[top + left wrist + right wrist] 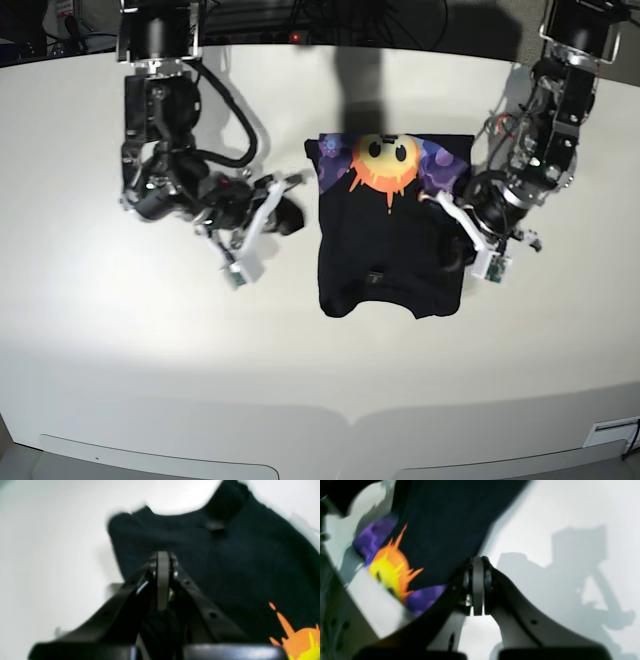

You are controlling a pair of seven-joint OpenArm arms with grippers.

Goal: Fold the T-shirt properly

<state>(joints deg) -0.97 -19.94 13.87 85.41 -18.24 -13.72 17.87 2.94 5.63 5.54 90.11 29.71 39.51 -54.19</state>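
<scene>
A white desk (120, 330) held the shirt (392, 250) right of centre, already folded into a narrow rectangle, with the sun print (385, 163) showing at its far end. The left end effector (452, 250) was clenched at the shirt's right edge, empty above the black cloth. The right end effector (288, 218) was clenched on nothing, just left of the shirt. A crosswise fold probably remained.

White table (150, 340) bare all around, folded T-shirt (390, 255) lying just beside the right tool (285, 215), below the left tool (452, 250)
</scene>
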